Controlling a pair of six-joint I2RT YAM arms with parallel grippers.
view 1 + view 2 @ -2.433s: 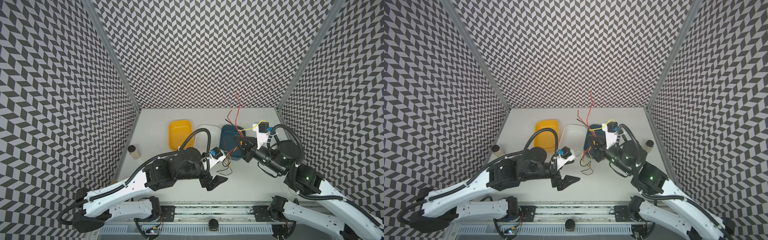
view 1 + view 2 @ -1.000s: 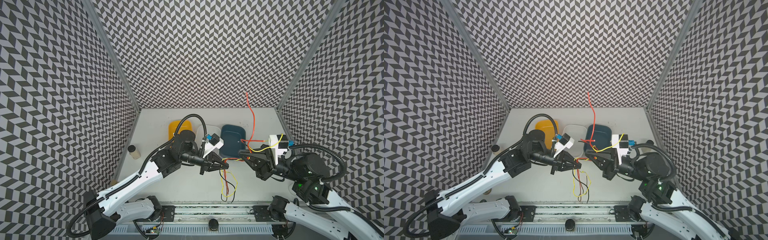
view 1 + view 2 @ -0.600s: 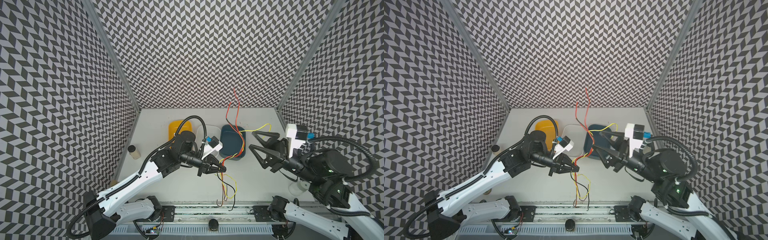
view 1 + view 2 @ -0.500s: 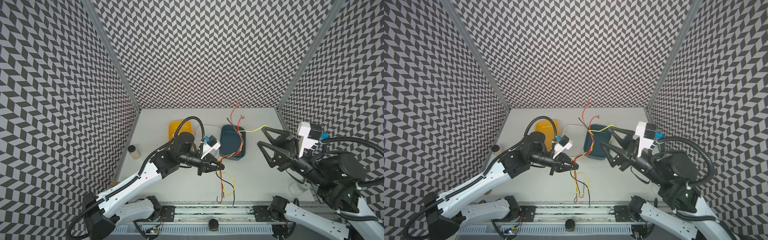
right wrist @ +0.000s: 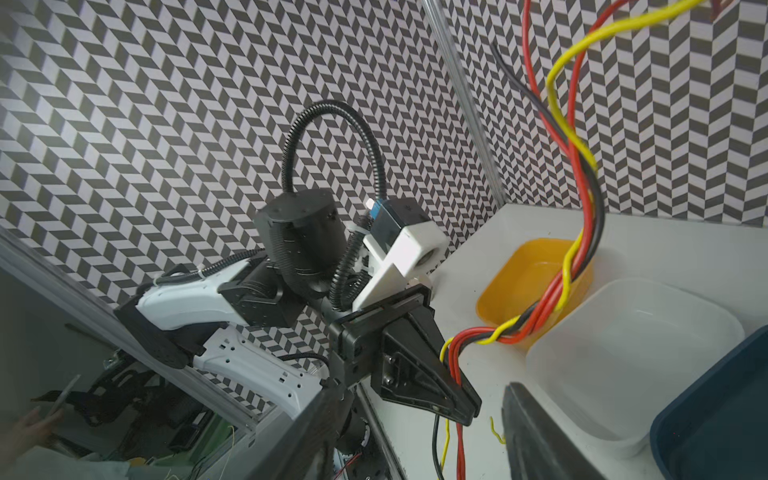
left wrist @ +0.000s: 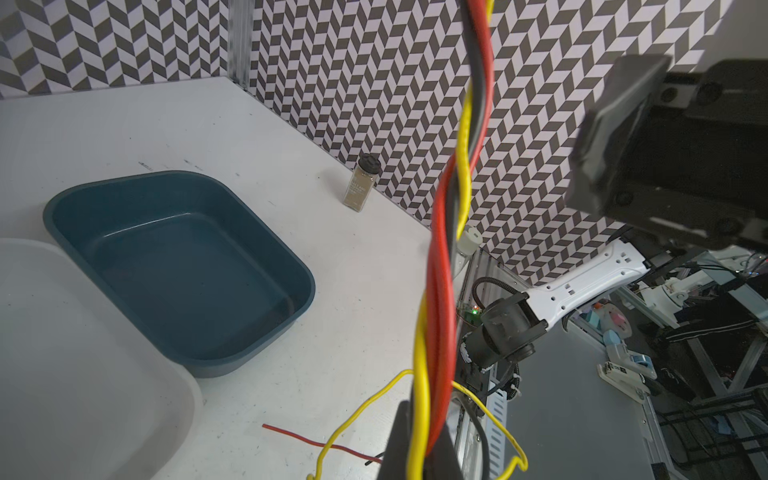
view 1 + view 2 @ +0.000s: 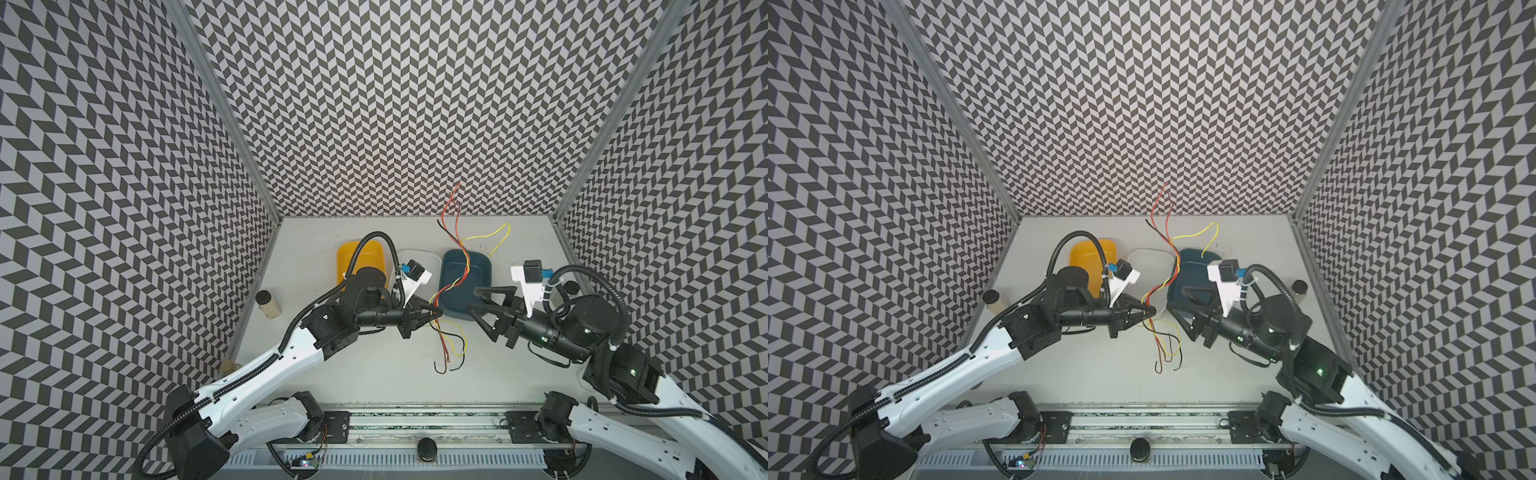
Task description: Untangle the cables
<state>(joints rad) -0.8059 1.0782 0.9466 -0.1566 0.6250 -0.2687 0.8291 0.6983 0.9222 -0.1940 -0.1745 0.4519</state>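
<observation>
The cables [image 6: 440,291] are now released by the right gripper [image 7: 473,298], spread and empty; they are pinched mid-air over the table [image 7: 374,374] by the left gripper [image 7: 435,312]; twisted still, untangling mostly left.

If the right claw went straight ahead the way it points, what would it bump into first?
Most likely the twisted cables, just where the shut left gripper pinches them. The open right gripper aims at that spot with nothing between. Depth is unclear, so it might hit the left gripper's tip first.

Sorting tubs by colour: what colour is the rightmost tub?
Dark teal-blue; the tub shows best in the left wrist view.
</observation>
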